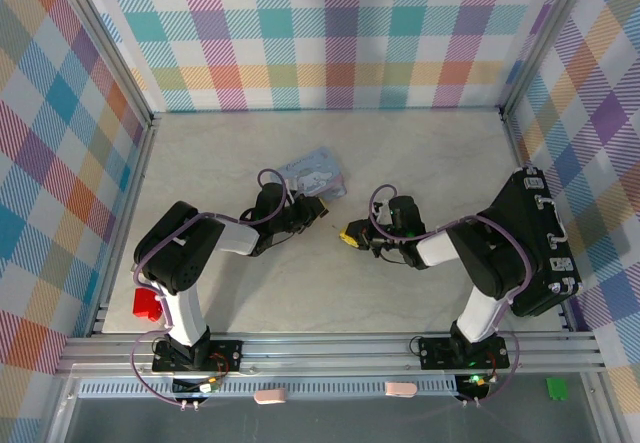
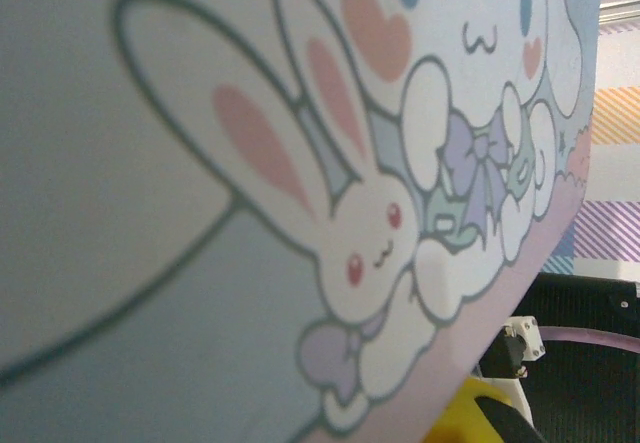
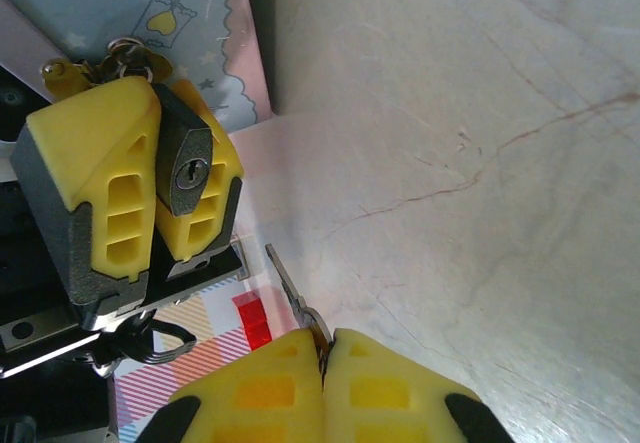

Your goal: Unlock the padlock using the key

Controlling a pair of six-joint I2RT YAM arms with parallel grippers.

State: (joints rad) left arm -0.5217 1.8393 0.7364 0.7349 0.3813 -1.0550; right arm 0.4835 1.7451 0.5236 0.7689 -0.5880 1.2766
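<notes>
Top external view: 3 pastel plaid walls (image 1: pixel 340 33) enclose 1 pale marbled table (image 1: pixel 430 163), where 2 arms reach inward and their grippers meet near the middle. 1 pale-blue cartoon-printed tin (image 1: pixel 318 175) lies just beyond the left gripper (image 1: pixel 312 208), and 1 red block (image 1: pixel 147 304) sits at the table's left edge beside the left arm's base. The right wrist view shows the left gripper's 2 yellow fingers clamped on the sides of the 1 padlock (image 3: pixel 185 168), next to the tin. The padlock's dark body has its keyhole end turned toward the right gripper (image 1: pixel 350 234), with its shackle end away, toward the tin. The right gripper's yellow pads are pressed fully together on the bow of the 1 key (image 3: pixel 288 281). The key's long axis runs from the pads up and left in that view, its tip aimed toward the padlock but apart from it, above the table.
</notes>
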